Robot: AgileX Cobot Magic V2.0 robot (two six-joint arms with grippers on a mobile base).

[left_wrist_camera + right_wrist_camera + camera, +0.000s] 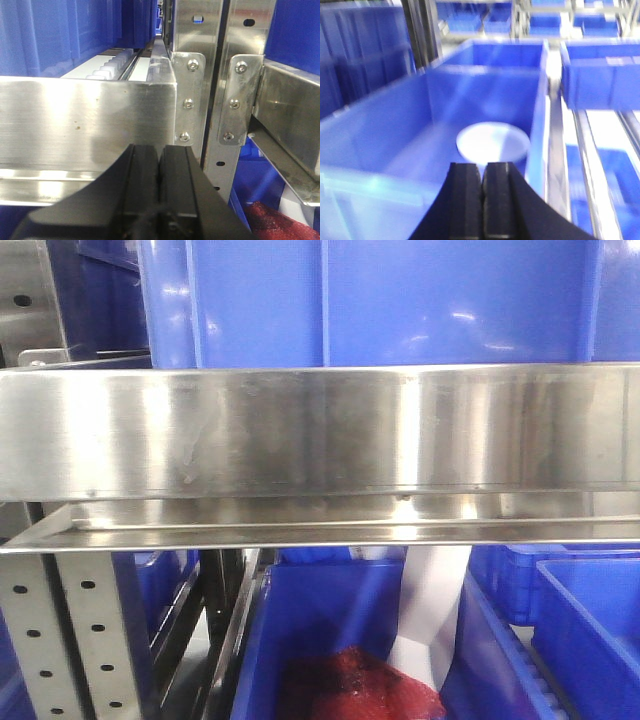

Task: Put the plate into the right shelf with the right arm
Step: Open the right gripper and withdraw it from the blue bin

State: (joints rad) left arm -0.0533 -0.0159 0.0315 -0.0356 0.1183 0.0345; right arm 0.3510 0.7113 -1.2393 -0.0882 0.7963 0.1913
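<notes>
Inside a blue bin (395,130) the plate (493,142) lies flat, face up; the right hand (482,200) is closed, empty.

Left gripper (159,165), right gripper (482,190): jaws together.

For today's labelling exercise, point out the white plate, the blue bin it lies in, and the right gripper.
Plate (493,142): right wrist view, centre of its white face.
Blue bin (485,92): right wrist view, inner back wall behind the plate.
Right gripper (483,176): right wrist view, seam between the closed fingertips.
</notes>
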